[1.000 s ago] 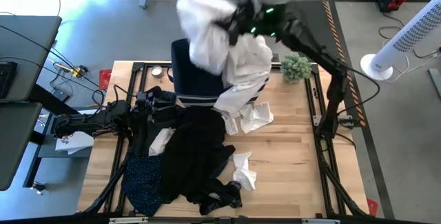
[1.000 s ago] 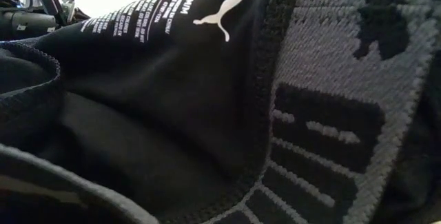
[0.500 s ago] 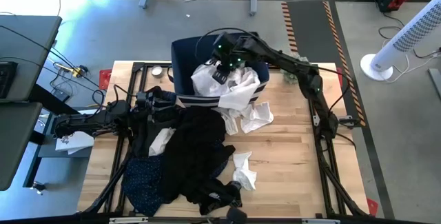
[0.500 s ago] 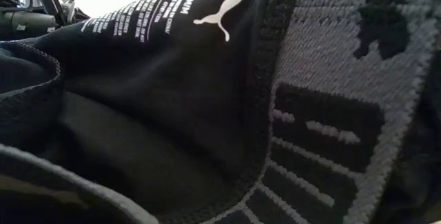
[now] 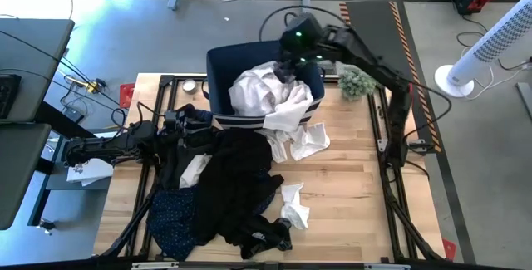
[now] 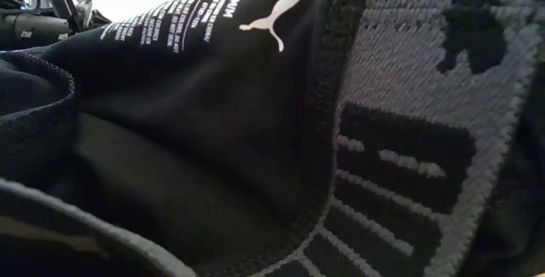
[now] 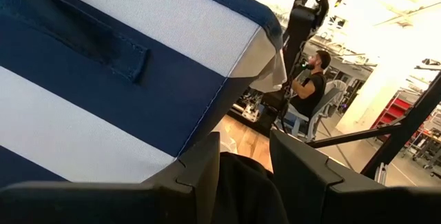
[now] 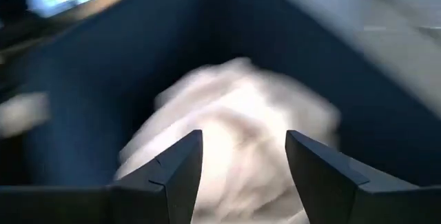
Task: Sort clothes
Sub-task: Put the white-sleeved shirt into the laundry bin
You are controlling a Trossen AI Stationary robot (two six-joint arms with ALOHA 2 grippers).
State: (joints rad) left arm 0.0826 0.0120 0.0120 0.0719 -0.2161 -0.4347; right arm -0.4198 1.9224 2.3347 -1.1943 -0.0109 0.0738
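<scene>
The navy bin [image 5: 219, 77] with a white stripe stands at the table's far middle. A white garment [image 5: 268, 95] lies heaped in it, and part of it hangs over the near rim. My right gripper [image 5: 288, 67] hovers open over the bin's far side, with the white heap [image 8: 234, 114] below its fingers. A black pile [image 5: 237, 183], a speckled navy garment [image 5: 170, 216] and small white pieces [image 5: 295, 208] lie on the table. My left gripper [image 5: 187, 125] waits at the table's left, open, facing the bin's striped wall [image 7: 103, 79]. My left gripper has black cloth [image 7: 241, 186] showing low in the gap between its fingers. I cannot tell whether the fingers touch it.
A black garment with a grey waistband [image 6: 400, 141] lies right against the low camera and fills that view. A small green plant [image 5: 357, 79] stands right of the bin. A white fan [image 5: 490, 46] stands beyond the table's right side. A person [image 7: 306, 86] sits in the room behind.
My right gripper held the white garment high above the bin, then swung down into the bin with it, and now stands a little higher toward the far edge without it. The garment has dropped into the bin, with part of it over the near rim.
</scene>
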